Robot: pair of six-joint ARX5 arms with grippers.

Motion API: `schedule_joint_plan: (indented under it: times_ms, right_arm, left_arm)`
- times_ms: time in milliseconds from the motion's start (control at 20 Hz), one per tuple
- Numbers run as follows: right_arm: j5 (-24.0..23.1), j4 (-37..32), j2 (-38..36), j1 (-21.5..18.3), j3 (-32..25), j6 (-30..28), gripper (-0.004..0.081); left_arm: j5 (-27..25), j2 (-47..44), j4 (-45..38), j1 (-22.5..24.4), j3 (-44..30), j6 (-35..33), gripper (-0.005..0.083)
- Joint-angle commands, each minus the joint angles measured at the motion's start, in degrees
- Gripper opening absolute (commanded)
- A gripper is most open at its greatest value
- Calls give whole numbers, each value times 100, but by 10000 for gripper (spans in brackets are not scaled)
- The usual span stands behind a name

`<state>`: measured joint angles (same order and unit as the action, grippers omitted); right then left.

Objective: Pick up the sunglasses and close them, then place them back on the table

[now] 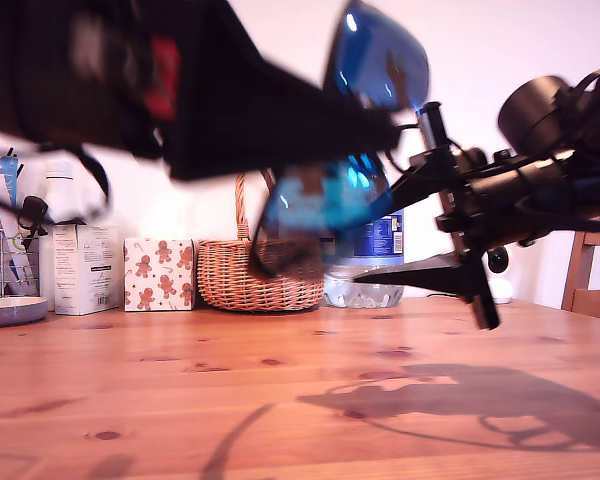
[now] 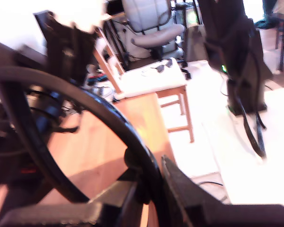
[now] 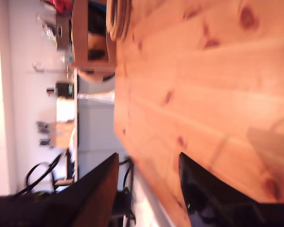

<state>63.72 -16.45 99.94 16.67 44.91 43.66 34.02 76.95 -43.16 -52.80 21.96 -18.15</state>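
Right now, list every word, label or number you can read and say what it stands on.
None reads clearly.
Blue label on the clear plastic water bottle: print blurred.
White cardboard carton: small print, too fine to read.
Gingerbread-man patterned box: pictures only, no words.

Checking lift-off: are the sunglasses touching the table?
Apart. The exterior view shows the sunglasses held up in the air, with the wicker basket visible in the gap between them and the table.

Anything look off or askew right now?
Nothing spilled or broken. The sunglasses hang tilted in mid-air, off the table, clamped in my first end effector; blur hides their arms. My second end effector is open and empty.
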Motion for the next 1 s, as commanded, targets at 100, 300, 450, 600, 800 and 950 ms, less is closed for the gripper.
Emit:
schedule_joint_plan:
  times_ms: [100,300,450,600,800,950]
  right_arm:
    - [39,-46,155,114,214,2,359]
    - [13,-42,160,116,214,-28,359]
    - [-26,-9,160,122,214,-66,359]
    - [-179,138,160,120,214,-243,359]
    - [-227,138,160,256,214,-317,358]
    - [-42,-2,160,505,216,-315,358]
  left_arm:
    - [44,697,-837,17,-63,66,-19]
    - [50,1008,-1364,20,-63,173,-19]
    - [48,1005,-1582,20,-61,230,-19]
    - [63,1005,-1591,17,-61,275,-19]
    - [68,1005,-1869,17,-61,385,-19]
    - [70,1005,-1864,17,-61,444,-19]
